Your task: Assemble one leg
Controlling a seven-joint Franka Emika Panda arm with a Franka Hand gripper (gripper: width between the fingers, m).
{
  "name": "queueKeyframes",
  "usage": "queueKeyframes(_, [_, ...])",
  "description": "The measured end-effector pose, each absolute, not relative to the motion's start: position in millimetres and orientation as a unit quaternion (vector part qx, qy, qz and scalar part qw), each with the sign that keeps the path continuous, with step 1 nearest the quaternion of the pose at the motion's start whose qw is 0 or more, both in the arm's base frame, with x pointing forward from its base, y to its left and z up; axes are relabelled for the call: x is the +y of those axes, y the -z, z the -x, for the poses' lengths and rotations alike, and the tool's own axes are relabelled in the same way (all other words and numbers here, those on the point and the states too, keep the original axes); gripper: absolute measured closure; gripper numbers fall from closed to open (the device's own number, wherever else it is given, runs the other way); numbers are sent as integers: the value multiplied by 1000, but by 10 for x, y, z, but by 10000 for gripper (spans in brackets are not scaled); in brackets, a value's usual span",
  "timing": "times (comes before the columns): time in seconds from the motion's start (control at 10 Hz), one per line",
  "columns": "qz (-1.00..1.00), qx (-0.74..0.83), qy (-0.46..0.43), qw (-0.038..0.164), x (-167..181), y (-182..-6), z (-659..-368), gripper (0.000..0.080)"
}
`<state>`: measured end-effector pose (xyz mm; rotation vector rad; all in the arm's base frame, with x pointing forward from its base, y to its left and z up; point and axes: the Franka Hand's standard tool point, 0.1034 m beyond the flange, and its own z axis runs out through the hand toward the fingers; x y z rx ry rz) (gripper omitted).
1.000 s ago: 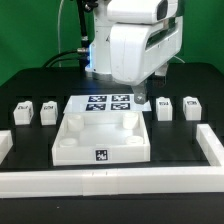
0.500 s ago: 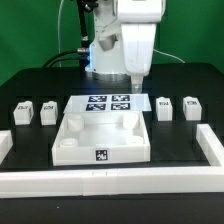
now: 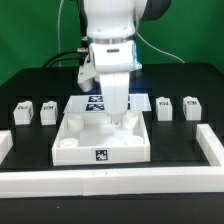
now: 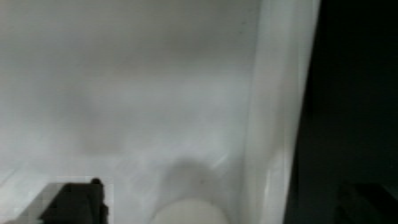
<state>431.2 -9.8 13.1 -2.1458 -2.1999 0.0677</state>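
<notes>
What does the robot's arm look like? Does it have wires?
The arm is mostly white, with chunky, rounded shells and a dark patch at a joint near the top. Its gripper has a white body, and the wrist view shows two dark fingers. Yes, thin black cables run behind it, next to a blue glow. No markings can be made out.

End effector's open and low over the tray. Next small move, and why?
Probably ease down the last bit and close on the tray's rear wall, to shift the tray. The end effector hangs open and empty at the back of the tray, and the wrist view shows mostly white surface close up. The nearest leg and the other three sit off to the sides, out of its jaws.
</notes>
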Motion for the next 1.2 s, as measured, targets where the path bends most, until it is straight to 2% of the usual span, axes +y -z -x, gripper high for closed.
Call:
queueKeyframes(0.1, [699,-714,-22,36,-117,-88,-4286,149])
queueKeyframes(0.4, [702,-711,-11,25,-151,-78,-4305,149])
queueKeyframes(0.6, [702,-711,-11,25,-152,-78,-4305,411])
queueKeyframes(0.7, [702,-711,-11,25,-153,-77,-4305,411])
queueKeyframes(0.8, [702,-711,-11,25,-154,-77,-4304,612])
queueKeyframes(0.9, [702,-711,-11,25,-154,-76,-4304,732])
queueKeyframes(1.2, [703,-711,-8,21,-158,-87,-4328,739])
